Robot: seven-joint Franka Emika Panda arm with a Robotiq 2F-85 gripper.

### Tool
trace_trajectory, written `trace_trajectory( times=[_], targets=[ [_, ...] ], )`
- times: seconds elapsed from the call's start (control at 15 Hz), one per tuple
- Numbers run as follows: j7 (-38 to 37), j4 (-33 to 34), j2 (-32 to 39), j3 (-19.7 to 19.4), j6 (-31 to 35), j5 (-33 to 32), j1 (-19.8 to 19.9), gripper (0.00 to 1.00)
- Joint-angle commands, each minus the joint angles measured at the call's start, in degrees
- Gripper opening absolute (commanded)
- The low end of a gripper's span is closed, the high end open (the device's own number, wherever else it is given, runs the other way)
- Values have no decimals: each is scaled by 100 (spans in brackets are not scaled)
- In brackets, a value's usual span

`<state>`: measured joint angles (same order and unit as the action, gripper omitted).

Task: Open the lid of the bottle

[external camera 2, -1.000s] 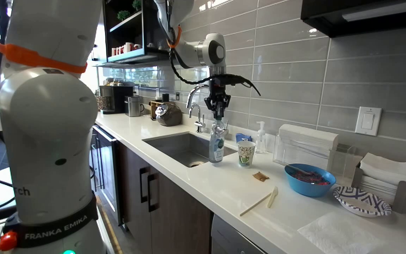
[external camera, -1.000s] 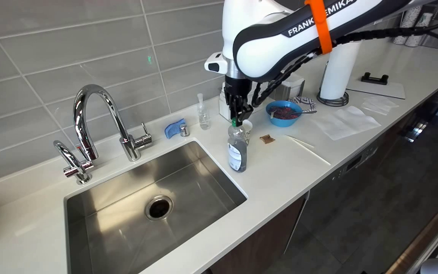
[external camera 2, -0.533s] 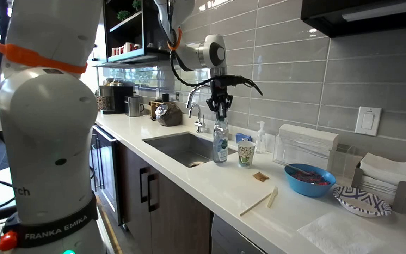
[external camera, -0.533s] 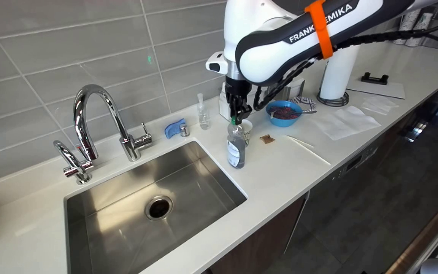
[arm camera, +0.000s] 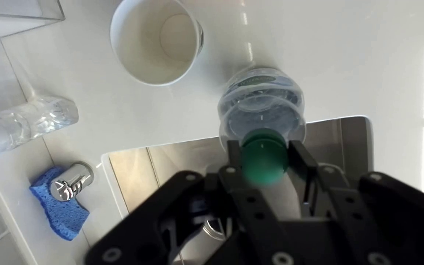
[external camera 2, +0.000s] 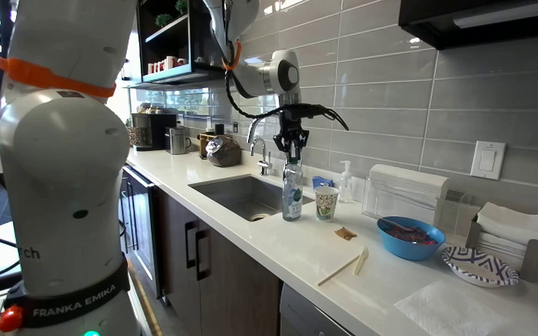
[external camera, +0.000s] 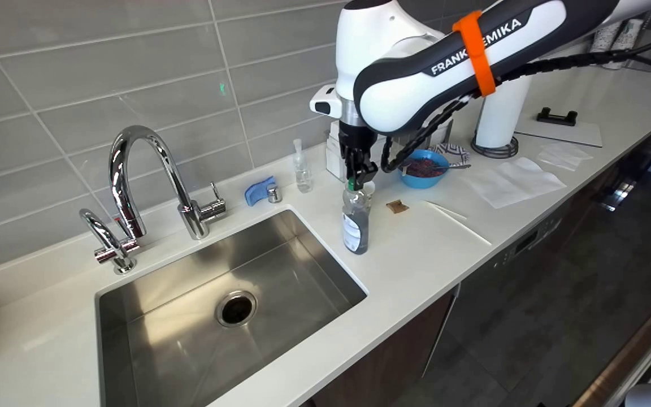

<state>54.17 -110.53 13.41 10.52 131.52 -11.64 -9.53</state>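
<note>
The bottle [external camera: 355, 226] is small and clear with a printed label, on or just above the counter at the sink's edge. It also shows in an exterior view [external camera 2: 292, 196] and, from above, in the wrist view [arm camera: 261, 95]. It looks nearly upright. The green lid [arm camera: 264, 158] is on its top; it shows as a small green spot in an exterior view [external camera: 351, 185]. My gripper [external camera 2: 293, 156] points down, its two fingers against opposite sides of the lid in the wrist view. It is partly open and opening around the lid. The fingers hide part of the lid in both exterior views.
A patterned paper cup [external camera 2: 326, 203] stands close beside the bottle. The sink [external camera: 235, 260] and tall faucet [external camera: 150, 175] lie on its other side. A clear soap dispenser [external camera: 302, 169], blue sponge [external camera: 257, 191] and blue bowl [external camera 2: 411, 245] are nearby. The tiled wall is behind.
The gripper and bottle have shifted together slightly and come a little lower. The bottle leaned a little a second ago in an exterior view and is straighter now.
</note>
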Motion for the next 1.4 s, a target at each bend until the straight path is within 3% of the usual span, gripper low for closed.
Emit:
trace_trajectory(
  times=[0.0, 0.07, 0.27, 0.47, 0.67, 0.73, 0.93, 1.33],
  targets=[
    [-81, -69, -86, 18, 68, -120, 12, 52],
    [-43, -57, -100, 25, 34, -108, 15, 56],
    [80, -18, -127, 52, -15, -29, 36, 54],
    [159, -13, -127, 49, 2, -45, 47, 38],
    [261, -17, -129, 48, -19, -30, 57, 32],
    [295, -16, -131, 49, -32, -23, 60, 42],
    [372, -20, -136, 47, -55, -6, 71, 47],
    [530, -36, -141, 54, -85, 37, 91, 37]
  ],
)
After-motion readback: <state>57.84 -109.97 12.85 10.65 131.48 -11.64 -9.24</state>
